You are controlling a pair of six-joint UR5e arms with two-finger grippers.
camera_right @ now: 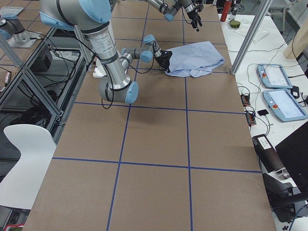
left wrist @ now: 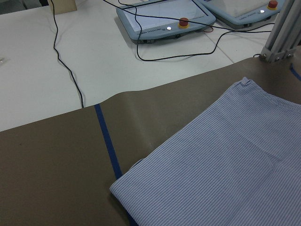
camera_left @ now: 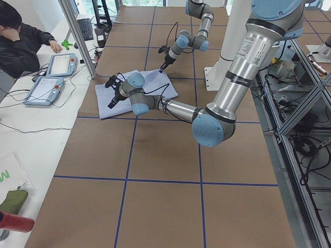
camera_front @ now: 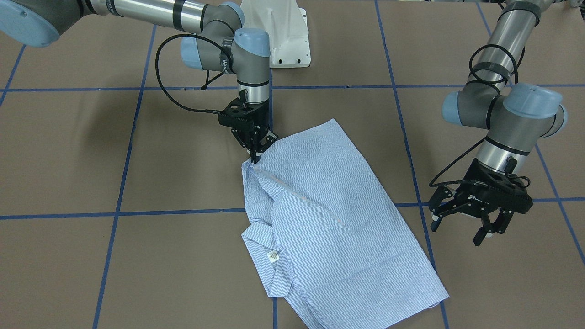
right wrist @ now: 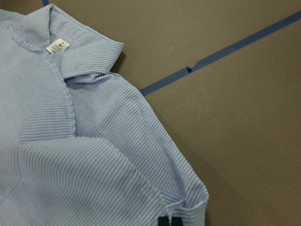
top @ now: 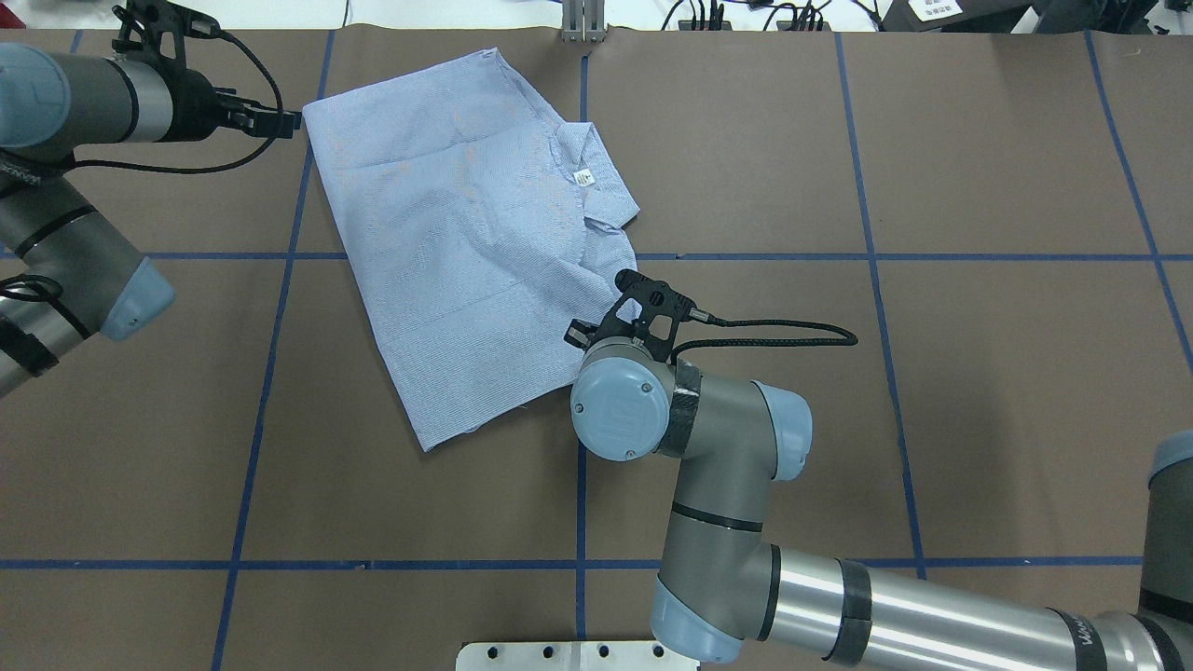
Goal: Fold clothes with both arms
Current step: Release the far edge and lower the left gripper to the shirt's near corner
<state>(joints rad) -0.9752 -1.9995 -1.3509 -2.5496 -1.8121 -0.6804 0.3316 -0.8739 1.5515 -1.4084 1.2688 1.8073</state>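
The light blue striped shirt (camera_front: 329,214) lies folded flat on the brown table, collar and white neck label (camera_front: 273,257) facing up. It also shows in the overhead view (top: 466,233). My right gripper (camera_front: 254,157) points down and is shut on a folded edge of the shirt near the collar; the right wrist view shows its fingertips (right wrist: 168,221) pinching the cloth (right wrist: 70,155). My left gripper (camera_front: 459,230) is open and empty, hovering just off the shirt's opposite side, apart from it. In the overhead view it (top: 284,118) sits by the shirt's far left corner. The left wrist view shows that shirt corner (left wrist: 225,169).
Blue tape lines (camera_front: 123,212) divide the brown table cover into squares. The white pedestal base (camera_front: 283,36) stands behind the right arm. Beyond the table's far edge are teach pendants (left wrist: 164,19), cables and an aluminium post (left wrist: 282,33). An operator (camera_left: 20,36) sits there.
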